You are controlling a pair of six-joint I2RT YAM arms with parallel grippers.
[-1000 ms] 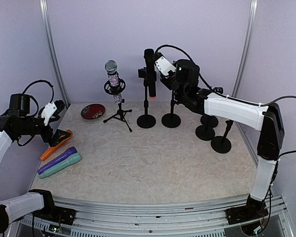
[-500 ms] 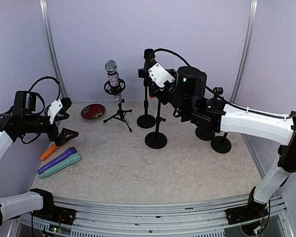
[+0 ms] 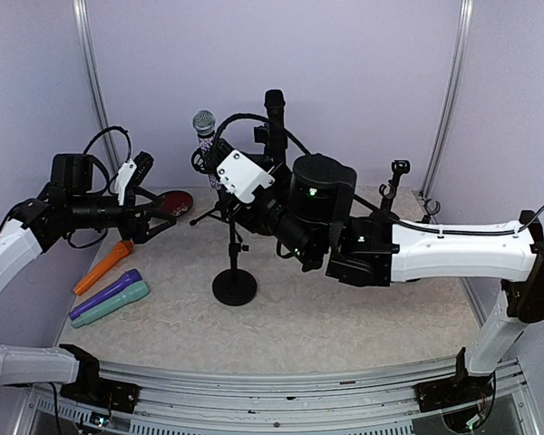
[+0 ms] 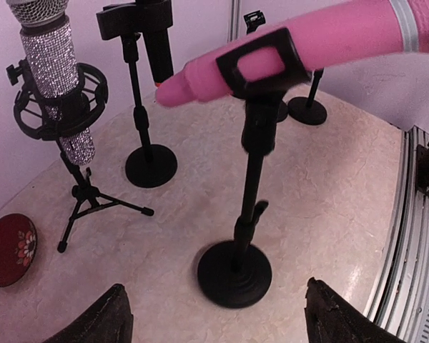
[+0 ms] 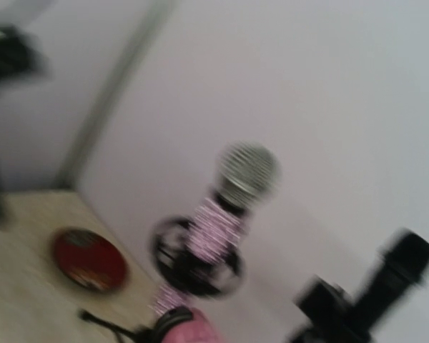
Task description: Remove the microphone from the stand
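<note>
The pink microphone [image 4: 286,50] sits in the clip of the round-based stand [image 4: 252,186], mid-table, slanting up towards my right arm. The right gripper [image 3: 228,188] looks closed around its handle, though its fingers are hidden and the wrist view is blurred. My left gripper [image 4: 222,314] is open and empty, facing the stand's pole.

I judge the best move is to close the left jaws on the pole below the clip to pin the stand, then draw the microphone out along its own line, not sideways, so the base doesn't tip.

The glittery microphone on its tripod [image 4: 57,78] and a black microphone on another stand [image 4: 157,43] are near behind, so my left arm needs care. The red dish [image 4: 7,246] lies well apart.
</note>
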